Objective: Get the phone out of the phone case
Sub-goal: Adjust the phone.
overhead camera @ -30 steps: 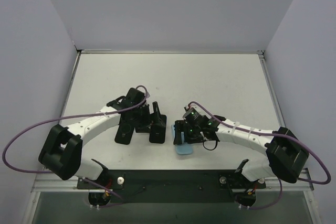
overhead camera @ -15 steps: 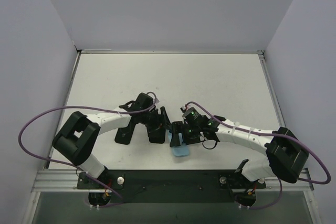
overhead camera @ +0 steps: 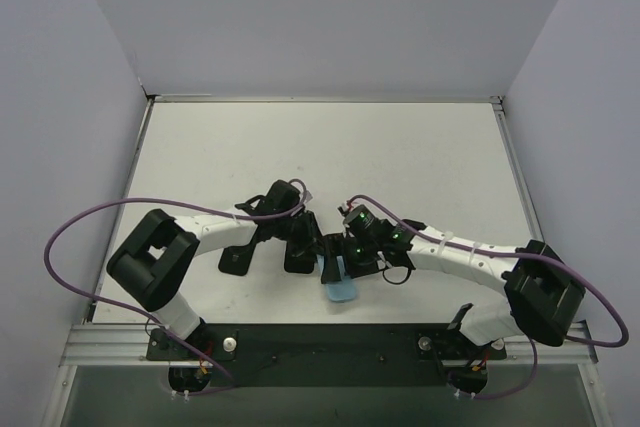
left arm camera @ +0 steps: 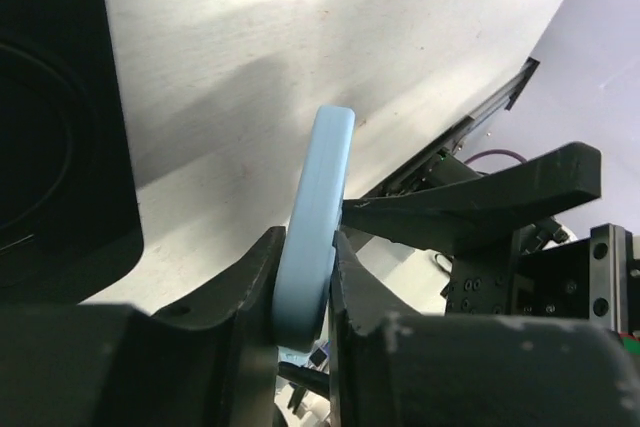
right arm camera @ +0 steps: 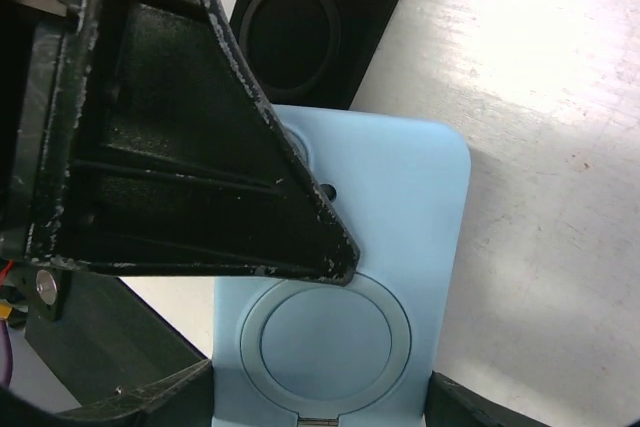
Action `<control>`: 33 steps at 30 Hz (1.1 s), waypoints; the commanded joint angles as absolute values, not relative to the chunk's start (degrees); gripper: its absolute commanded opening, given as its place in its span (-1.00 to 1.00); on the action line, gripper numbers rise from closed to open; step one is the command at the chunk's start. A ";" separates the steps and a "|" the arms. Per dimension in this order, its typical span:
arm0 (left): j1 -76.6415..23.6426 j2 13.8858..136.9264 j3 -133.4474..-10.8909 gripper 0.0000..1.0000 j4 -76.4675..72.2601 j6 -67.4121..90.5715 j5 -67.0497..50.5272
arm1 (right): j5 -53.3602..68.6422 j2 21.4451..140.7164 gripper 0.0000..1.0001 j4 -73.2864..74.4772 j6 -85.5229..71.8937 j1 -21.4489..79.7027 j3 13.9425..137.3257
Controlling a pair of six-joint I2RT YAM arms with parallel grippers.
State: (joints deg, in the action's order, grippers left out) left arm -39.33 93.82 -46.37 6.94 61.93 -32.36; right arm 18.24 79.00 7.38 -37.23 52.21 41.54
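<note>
The light blue phone case (overhead camera: 342, 290) is held up near the table's front middle, between both arms. My right gripper (overhead camera: 340, 265) holds it across its width, and in the right wrist view (right arm camera: 320, 402) its fingers press the two side edges of the phone case (right arm camera: 400, 207), whose ringed back faces the camera. My left gripper (overhead camera: 316, 250) has come in from the left. The left wrist view shows my left gripper (left arm camera: 305, 282) shut on the phone case (left arm camera: 322, 187), one finger on each face of the upper part. The phone is hidden.
Two black slabs (overhead camera: 236, 259) (overhead camera: 298, 252) lie on the white table left of the case. One slab (right arm camera: 320, 17) shows a round ring, and a black slab (left arm camera: 60, 127) fills the left of the left wrist view. A metal rail (overhead camera: 330, 342) runs along the near edge.
My left arm has swung right, away from the black slabs, and its jaws have closed on the blue case. The right gripper and the case have shifted slightly left.
</note>
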 commanded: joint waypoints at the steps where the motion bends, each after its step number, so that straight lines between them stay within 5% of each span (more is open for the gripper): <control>1: -39.64 93.00 -46.84 -0.88 4.92 63.37 -29.45 | 16.01 75.95 0.56 12.01 -35.33 53.26 45.87; 4: -39.73 91.94 -47.63 -1.00 9.03 63.37 -26.73 | 8.54 73.49 0.78 17.12 -34.98 55.01 47.81; 12: -39.99 89.39 -51.23 -1.00 20.64 65.65 -19.88 | -14.13 72.68 0.79 25.13 -38.14 66.43 53.34; 15: -40.25 88.77 -54.31 -1.00 25.56 65.48 -18.29 | -19.41 76.37 0.73 26.36 -39.02 71.18 55.63; 22: -40.43 86.93 -57.04 -1.00 32.96 67.06 -15.12 | -24.95 84.89 0.23 27.68 -42.36 75.05 58.36; 33: -40.87 85.96 -57.04 -1.00 36.38 68.82 -14.24 | -31.29 94.12 0.10 29.87 -41.13 79.98 63.89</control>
State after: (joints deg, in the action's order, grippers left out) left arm -40.42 88.92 -54.48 32.32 65.47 -14.72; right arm -25.52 91.81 25.45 -41.89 78.48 59.88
